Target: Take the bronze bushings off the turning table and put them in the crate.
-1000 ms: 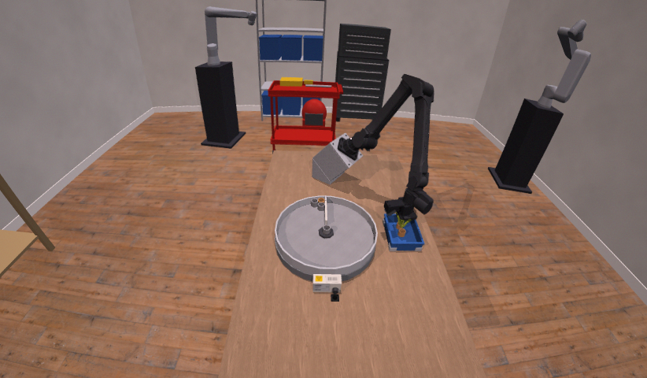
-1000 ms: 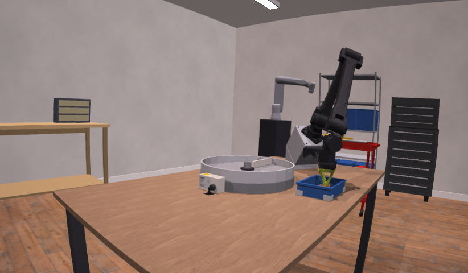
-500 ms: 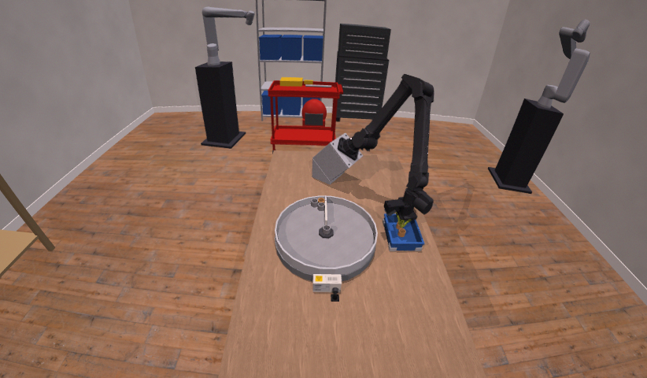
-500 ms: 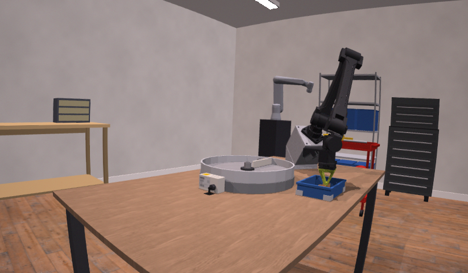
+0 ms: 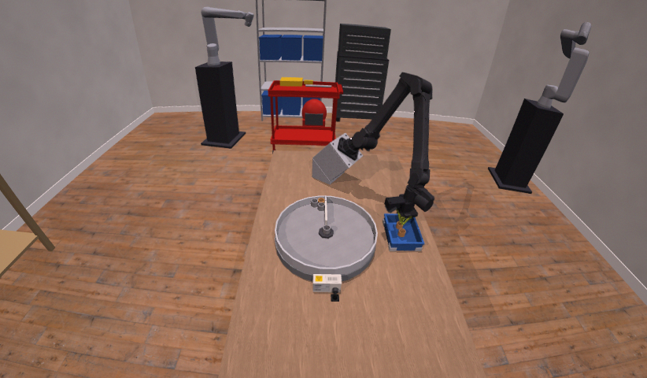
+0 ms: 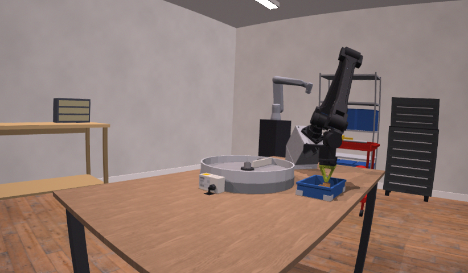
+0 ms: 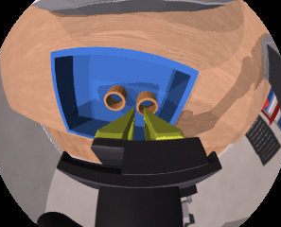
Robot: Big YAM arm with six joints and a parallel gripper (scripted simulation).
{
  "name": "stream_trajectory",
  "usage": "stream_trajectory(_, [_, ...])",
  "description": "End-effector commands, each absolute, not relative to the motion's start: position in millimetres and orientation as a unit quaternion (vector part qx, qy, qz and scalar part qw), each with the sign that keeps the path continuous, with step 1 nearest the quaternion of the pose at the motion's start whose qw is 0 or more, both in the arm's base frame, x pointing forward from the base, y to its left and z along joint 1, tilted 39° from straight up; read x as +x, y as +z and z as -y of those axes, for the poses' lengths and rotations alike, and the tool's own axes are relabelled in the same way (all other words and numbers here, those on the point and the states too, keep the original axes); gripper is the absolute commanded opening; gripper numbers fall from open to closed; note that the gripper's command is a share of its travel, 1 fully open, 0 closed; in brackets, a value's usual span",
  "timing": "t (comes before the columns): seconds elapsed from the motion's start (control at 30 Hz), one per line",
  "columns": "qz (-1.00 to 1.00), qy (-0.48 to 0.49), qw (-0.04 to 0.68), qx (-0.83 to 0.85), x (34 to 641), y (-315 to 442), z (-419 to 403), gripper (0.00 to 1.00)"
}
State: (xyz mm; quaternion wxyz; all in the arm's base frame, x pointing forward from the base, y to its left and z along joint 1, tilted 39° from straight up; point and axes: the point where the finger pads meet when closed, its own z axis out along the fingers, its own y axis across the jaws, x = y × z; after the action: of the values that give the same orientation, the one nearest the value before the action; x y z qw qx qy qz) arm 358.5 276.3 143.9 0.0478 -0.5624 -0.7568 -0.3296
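Observation:
The blue crate point(image 5: 406, 245) point(image 6: 310, 191) point(image 7: 126, 52) holds two bronze bushings: one bushing point(image 5: 401, 232) point(image 7: 116, 90) stands apart from the fingers, the other bushing point(image 5: 399, 225) point(image 7: 148, 96) is right at the fingertips. My gripper point(image 5: 402, 223) point(image 6: 327, 181) point(image 7: 139, 111) points down into the crate. Its fingers are slightly open, with a narrow gap; one tip overlaps the near bushing's opening in the wrist view. On the turning table point(image 5: 317, 255) point(image 6: 257, 181), a bronze bushing point(image 5: 321, 200) sits in a group with two grey steel bushings point(image 5: 314, 202) point(image 5: 321, 206) near the back wall.
A pale bar point(image 5: 325, 213) point(image 6: 262, 162) reaches from the table's hub point(image 5: 326, 232) point(image 6: 247, 166) to the back rim, just right of the group. A white box point(image 5: 326, 283) point(image 6: 210, 182) stands at the front. My arm's grey base block point(image 5: 330, 162) point(image 6: 297, 150) stands behind.

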Motion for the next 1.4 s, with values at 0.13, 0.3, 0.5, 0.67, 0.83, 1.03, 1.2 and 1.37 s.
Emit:
stream_trajectory(0.13, [0.75, -0.359, 0.029, -0.555, 362.2, 200.8, -256.5, 0.13])
stream_trajectory(0.3, [0.75, -0.359, 0.028, -0.554, 354.7, 219.4, -243.9, 0.13])
stream_trajectory(0.5, [0.751, -0.353, 0.031, -0.557, 346.8, 221.8, -235.1, 0.13])
stream_trajectory(0.67, [0.75, -0.359, 0.027, -0.554, 348.4, 233.9, -233.3, 0.13])
stream_trajectory(0.83, [0.749, -0.364, 0.026, -0.553, 349.4, 235.5, -235.0, 0.13])
stream_trajectory(1.03, [0.749, -0.364, 0.026, -0.553, 349.4, 235.5, -235.0, 0.13])
stream_trajectory(1.2, [0.749, -0.364, 0.026, -0.553, 349.4, 235.5, -235.0, 0.13])
stream_trajectory(1.37, [0.749, -0.364, 0.026, -0.553, 349.4, 235.5, -235.0, 0.13])
